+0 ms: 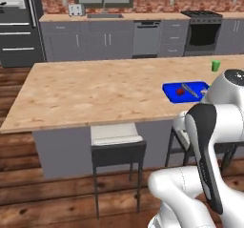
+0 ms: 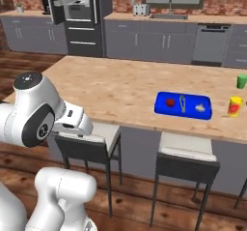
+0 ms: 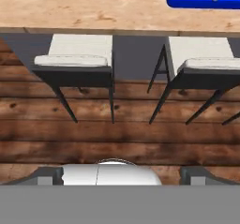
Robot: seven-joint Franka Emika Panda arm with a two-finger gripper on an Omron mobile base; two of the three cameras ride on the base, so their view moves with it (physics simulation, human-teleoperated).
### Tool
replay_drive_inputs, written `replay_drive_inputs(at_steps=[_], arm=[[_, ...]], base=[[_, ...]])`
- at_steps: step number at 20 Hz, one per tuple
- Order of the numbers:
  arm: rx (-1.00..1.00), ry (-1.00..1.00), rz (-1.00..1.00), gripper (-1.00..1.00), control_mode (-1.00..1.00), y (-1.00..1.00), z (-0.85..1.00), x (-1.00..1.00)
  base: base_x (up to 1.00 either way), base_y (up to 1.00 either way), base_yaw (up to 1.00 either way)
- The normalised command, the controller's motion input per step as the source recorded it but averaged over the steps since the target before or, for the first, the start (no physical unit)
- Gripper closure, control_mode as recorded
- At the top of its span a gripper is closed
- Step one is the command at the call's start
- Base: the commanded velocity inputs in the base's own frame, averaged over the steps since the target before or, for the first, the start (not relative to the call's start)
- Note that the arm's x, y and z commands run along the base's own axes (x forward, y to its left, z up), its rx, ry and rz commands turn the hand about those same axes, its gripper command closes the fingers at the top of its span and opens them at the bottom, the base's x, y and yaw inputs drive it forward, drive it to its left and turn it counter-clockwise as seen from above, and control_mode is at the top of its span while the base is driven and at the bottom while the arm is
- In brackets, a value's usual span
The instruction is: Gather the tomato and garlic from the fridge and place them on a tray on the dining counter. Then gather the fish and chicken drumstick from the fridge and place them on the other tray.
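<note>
A blue tray is lying on the wooden surface toward its right, close to the near edge, and it is carrying a red tomato at its left end, a pale garlic at its right end, and a thin grey item between them that is too small to identify. The same tray is showing just left of the arm's white elbow in the left base view, and its near edge is peeking in at the top right of the hand view. A yellow bottle is standing just right of the tray, and a green cup is sitting farther back. Two stools are tucked under the near edge, the left stool and the right stool, above the wooden floor. The gripper is hanging over that floor with its fingers spread wide and gripping nothing. The fridge is standing open at the far left, its contents too small to tell
</note>
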Motion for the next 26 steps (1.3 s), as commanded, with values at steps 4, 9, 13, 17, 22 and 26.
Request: replay_drive_inputs(at_steps=[4,9,13,17,22,26], arm=[[0.0,0.0,0.0,-1.0,1.0,0.0,0.0,0.0],[0.0,0.0,0.0,-1.0,1.0,0.0,0.0,0.0],[0.0,0.0,0.0,-1.0,1.0,0.0,0.0,0.0],[0.0,0.0,0.0,-1.0,1.0,0.0,0.0,0.0],[0.0,0.0,0.0,-1.0,1.0,0.0,0.0,0.0],[0.0,0.0,0.0,-1.0,1.0,0.0,0.0,0.0]], base=[[0.26,1.0,0.0],[0.36,1.0,0.0],[0.4,1.0,0.0],[0.47,1.0,0.0],[0.54,1.0,0.0],[0.69,1.0,0.0]])
